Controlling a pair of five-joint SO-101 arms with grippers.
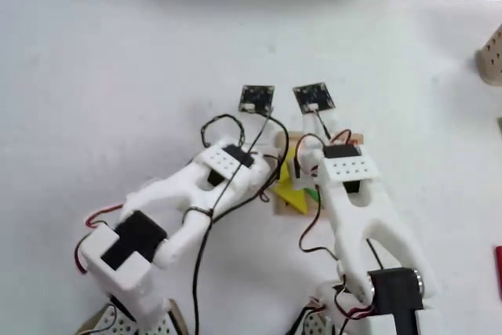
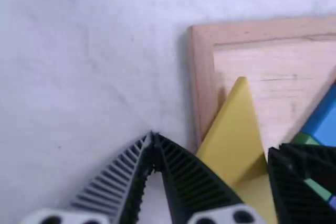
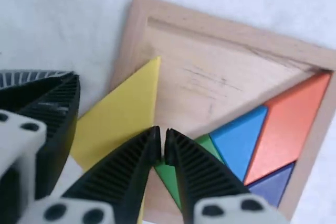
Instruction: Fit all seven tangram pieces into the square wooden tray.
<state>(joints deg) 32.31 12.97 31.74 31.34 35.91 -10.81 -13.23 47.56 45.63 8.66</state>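
Note:
The square wooden tray point(image 3: 220, 32) lies under both grippers point(image 1: 345, 140). A yellow triangle point(image 3: 123, 111) rests tilted across the tray's rim point(image 2: 202, 87), one tip point(image 2: 240, 85) over the bare tray floor. Blue point(image 3: 236, 135), orange point(image 3: 294, 116), green point(image 3: 168, 174) and dark blue point(image 3: 273, 184) pieces lie flat in one tray corner. My left gripper point(image 2: 152, 142) is shut and empty, on the table just outside the rim beside the yellow triangle point(image 1: 290, 187). My right gripper point(image 3: 161, 139) is shut, its tips at the yellow triangle's inner edge above the green piece.
White table point(image 1: 118, 76) stretches open to the left and back. A perforated wooden block point(image 1: 490, 56) stands at the right edge, with a red item point(image 1: 498, 260) lower down that edge. The two arms stand close together over the tray.

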